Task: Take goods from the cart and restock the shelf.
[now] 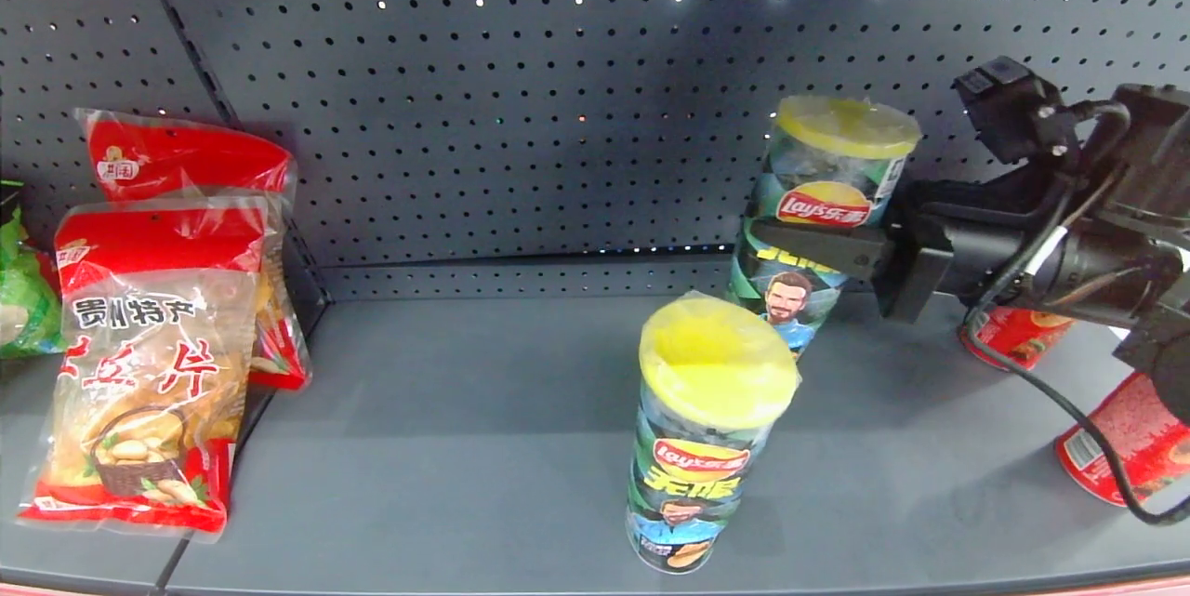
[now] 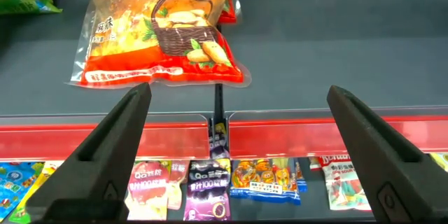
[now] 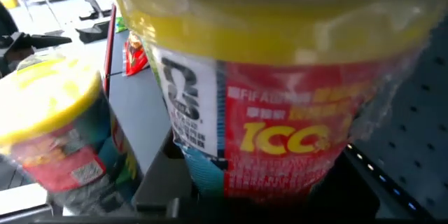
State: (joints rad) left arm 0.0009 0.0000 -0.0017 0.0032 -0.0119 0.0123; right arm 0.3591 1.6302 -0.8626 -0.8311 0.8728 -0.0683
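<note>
Your right hand (image 1: 811, 243) gripped a can (image 1: 837, 164) near the back of the shelf (image 1: 465, 447); a second can (image 1: 711, 429) stood just in front, red bags (image 1: 149, 364) well left.

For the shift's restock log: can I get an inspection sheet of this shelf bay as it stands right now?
Surface: grey shelf, flat, red front strip.
Job's things: front can upright near the edge, free; held can behind it, farther back.
Clutter: red bags and green bag at left; red cans at right.
Grippers: right gripper shut on the held can; left gripper open, empty, before the shelf edge.
Cables: black cable hanging from the right arm.
Surroundings: perforated back panel; candy packets on the shelf below.
</note>
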